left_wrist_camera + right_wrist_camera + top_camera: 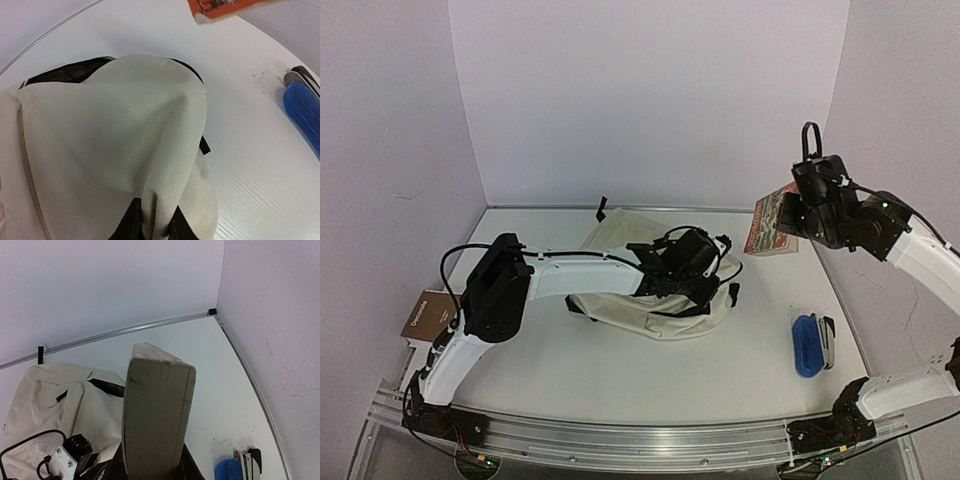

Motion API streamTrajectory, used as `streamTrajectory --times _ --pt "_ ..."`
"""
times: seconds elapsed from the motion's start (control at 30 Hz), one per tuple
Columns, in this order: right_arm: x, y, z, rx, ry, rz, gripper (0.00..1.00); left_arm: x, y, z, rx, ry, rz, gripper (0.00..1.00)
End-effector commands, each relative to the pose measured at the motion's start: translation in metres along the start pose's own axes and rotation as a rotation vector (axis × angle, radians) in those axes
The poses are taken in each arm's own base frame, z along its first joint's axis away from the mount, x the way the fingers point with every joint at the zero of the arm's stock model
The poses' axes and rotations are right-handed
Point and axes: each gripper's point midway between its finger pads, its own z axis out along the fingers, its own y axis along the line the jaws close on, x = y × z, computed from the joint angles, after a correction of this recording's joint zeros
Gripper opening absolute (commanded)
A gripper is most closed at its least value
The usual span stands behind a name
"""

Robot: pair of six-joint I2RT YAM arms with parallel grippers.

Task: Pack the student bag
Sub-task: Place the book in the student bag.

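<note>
The cream canvas student bag (650,300) with black straps lies mid-table. My left gripper (705,262) is shut on a fold of its cream fabric (155,200) and holds the rim up; the dark lining (65,72) shows behind. My right gripper (798,212) is shut on a thick book (772,222) with an orange cover and holds it in the air above the table's right rear, right of the bag. In the right wrist view the book's page edge (155,415) points away from me, right of the bag (45,400).
A blue stapler (810,345) lies on the table right of the bag, also in the left wrist view (302,107). A brown notebook (428,315) lies at the left edge. Walls close off the rear and both sides.
</note>
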Motion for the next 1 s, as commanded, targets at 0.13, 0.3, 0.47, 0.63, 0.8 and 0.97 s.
streamTrajectory --times 0.13,0.3,0.47,0.63,0.8,0.97 --pt "-0.026 0.004 -0.021 -0.091 -0.076 0.143 0.00 -0.066 0.005 -0.081 0.025 -0.166 -0.076 0.05" --pt "-0.024 0.017 -0.033 -0.209 -0.030 0.193 0.00 -0.074 0.012 -0.115 0.028 -0.200 -0.122 0.00" --pt "-0.004 0.024 -0.050 -0.345 0.057 0.258 0.00 -0.079 0.028 -0.146 -0.011 -0.239 -0.167 0.00" --pt "0.019 0.016 -0.064 -0.404 0.131 0.318 0.00 -0.077 0.059 -0.163 -0.073 -0.246 -0.239 0.00" --pt "0.033 0.016 -0.073 -0.451 0.192 0.346 0.00 -0.077 0.081 -0.175 -0.056 -0.269 -0.325 0.00" --pt "0.060 0.030 -0.070 -0.498 0.303 0.334 0.00 -0.084 0.081 -0.182 0.015 -0.303 -0.355 0.00"
